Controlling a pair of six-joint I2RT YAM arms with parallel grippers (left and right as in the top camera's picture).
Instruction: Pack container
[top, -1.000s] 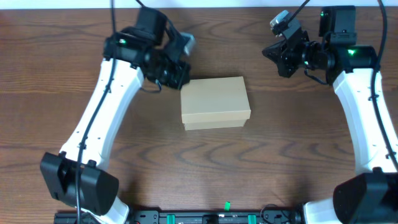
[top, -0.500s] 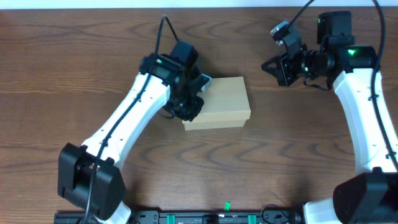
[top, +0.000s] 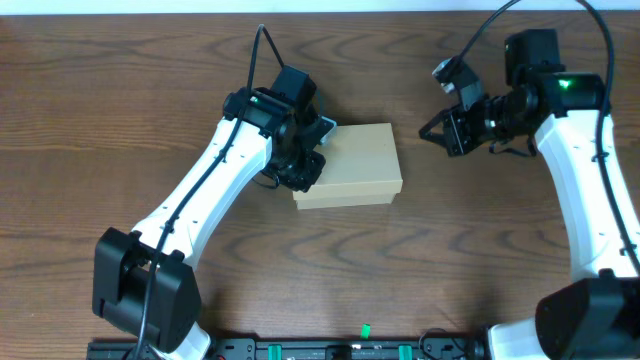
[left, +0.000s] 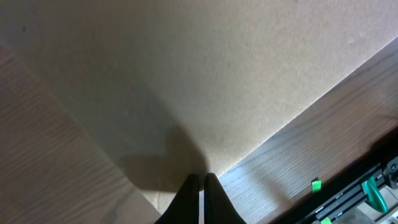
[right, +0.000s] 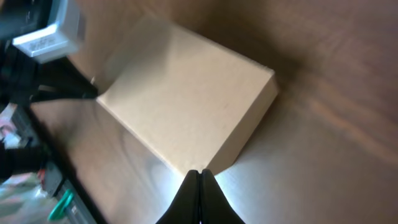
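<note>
Lying directly below the left gripper (left: 200, 179), the container (top: 355, 160).

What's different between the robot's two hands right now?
The left hand is close over the left end of the closed tan cardboard box; the right hand hangs apart, off the box's right side. The left hand points down at its top; the right hand slants toward the box. Both are shut, holding nothing.

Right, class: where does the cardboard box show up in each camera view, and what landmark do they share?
Overhead: box at centre, slightly above the middle.
Left wrist: box fills the upper and middle picture.
Right wrist: box at centre, seen corner-on.
Shared landmark: the brown wooden table around it.
</note>
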